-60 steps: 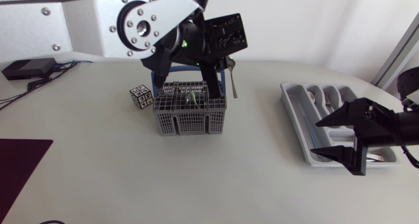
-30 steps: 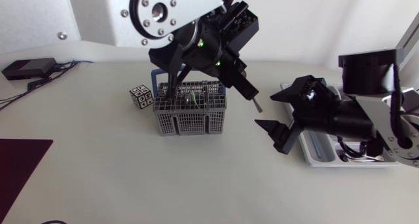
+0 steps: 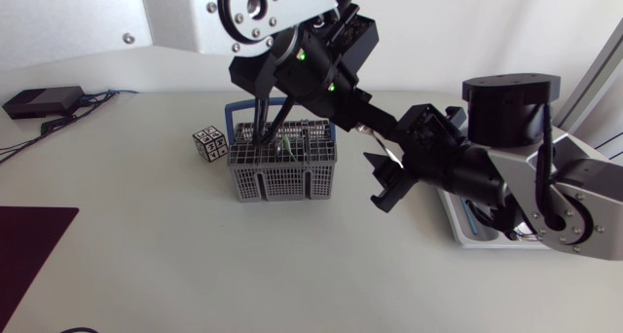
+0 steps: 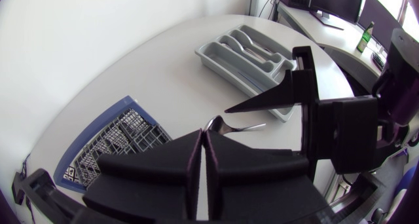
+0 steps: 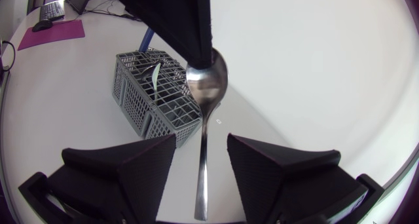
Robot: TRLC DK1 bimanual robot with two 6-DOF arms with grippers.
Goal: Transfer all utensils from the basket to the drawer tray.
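My left gripper [image 3: 367,122] is shut on the bowl of a metal spoon [image 5: 204,86], held in the air just right of the grey wire basket [image 3: 282,166]. The spoon's handle points toward my right gripper [image 3: 382,180]. In the right wrist view the handle runs down between that gripper's two fingers [image 5: 131,171], which stand apart on either side without touching it. A light-coloured utensil [image 5: 155,73] stands in the basket [image 5: 154,96]. The grey drawer tray [image 4: 252,54] lies beyond, with utensils in its compartments; in the head view my right arm covers most of it.
A small black-and-white marker cube [image 3: 209,143] sits beside the basket's left end. A black box with cables [image 3: 39,101] lies at the far left. A dark red mat [image 3: 29,245] covers the front left corner.
My right arm swung left from the tray to the spoon, and its fingers narrowed around the handle. My left gripper moved the held spoon a little to the right and down.
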